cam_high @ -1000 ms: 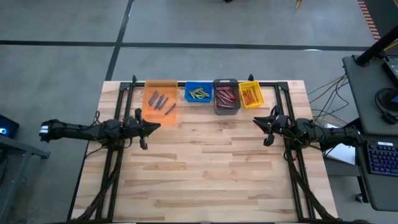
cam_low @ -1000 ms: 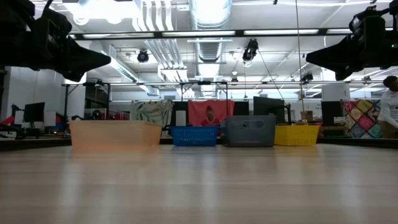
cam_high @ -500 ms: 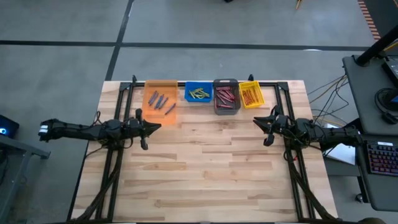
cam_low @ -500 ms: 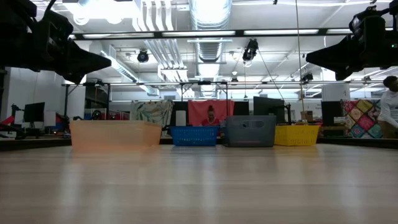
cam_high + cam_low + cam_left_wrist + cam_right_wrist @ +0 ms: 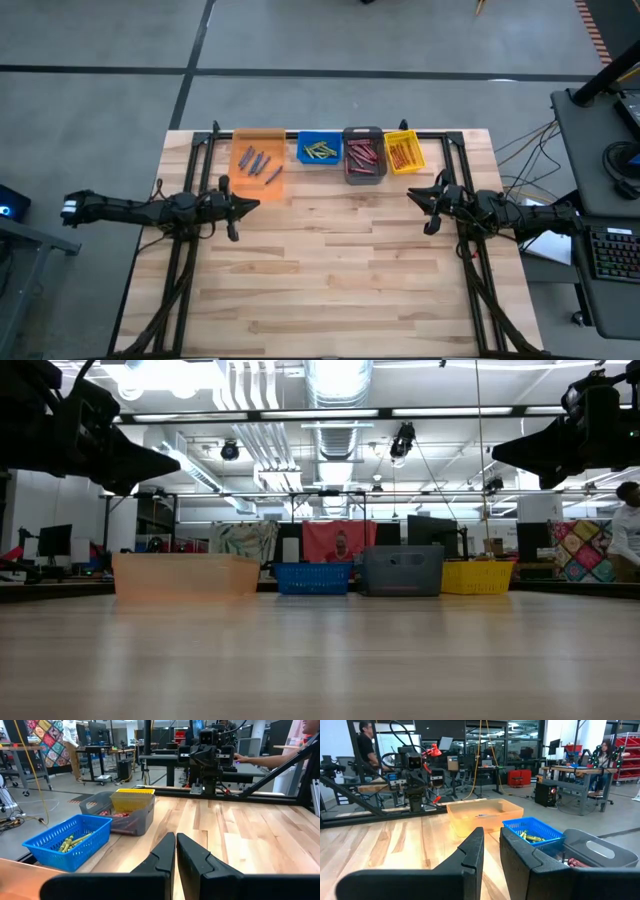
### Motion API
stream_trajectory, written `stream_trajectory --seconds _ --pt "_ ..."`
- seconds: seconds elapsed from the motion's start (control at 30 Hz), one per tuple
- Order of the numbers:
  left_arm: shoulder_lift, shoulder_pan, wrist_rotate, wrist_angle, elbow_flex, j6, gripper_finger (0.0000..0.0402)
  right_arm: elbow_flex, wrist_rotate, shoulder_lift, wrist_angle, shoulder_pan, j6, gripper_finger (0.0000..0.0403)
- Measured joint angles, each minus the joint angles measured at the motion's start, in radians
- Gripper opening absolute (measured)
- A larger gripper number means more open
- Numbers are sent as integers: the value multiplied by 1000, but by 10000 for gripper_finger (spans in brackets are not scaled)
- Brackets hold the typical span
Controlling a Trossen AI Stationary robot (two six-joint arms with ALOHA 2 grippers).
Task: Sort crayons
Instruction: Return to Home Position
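The crayons lie sorted in four bins along the table's far edge. Blue ones are in the orange bin point(image 5: 257, 162), green-yellow ones in the blue bin point(image 5: 320, 151), red ones in the grey bin point(image 5: 363, 154) and orange ones in the yellow bin point(image 5: 402, 155). My left gripper point(image 5: 254, 202) hovers above the table, just near of the orange bin, pointing right; its fingers are shut and empty in the left wrist view point(image 5: 175, 840). My right gripper point(image 5: 411, 194) hovers near of the yellow bin, pointing left. It is slightly open and empty in the right wrist view point(image 5: 491, 835).
The wooden tabletop point(image 5: 330, 270) between and near of the two arms is bare. Black frame rails point(image 5: 190, 180) run along the table's left, right and far sides. People stand in the room beyond the table point(image 5: 630, 525).
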Motion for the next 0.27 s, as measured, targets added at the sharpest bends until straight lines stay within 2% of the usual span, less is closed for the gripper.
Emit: stream_trajectory --seconds 0.27 --pt "13 0 0 0 0 0 0 0 0 0 0 0 0 52"
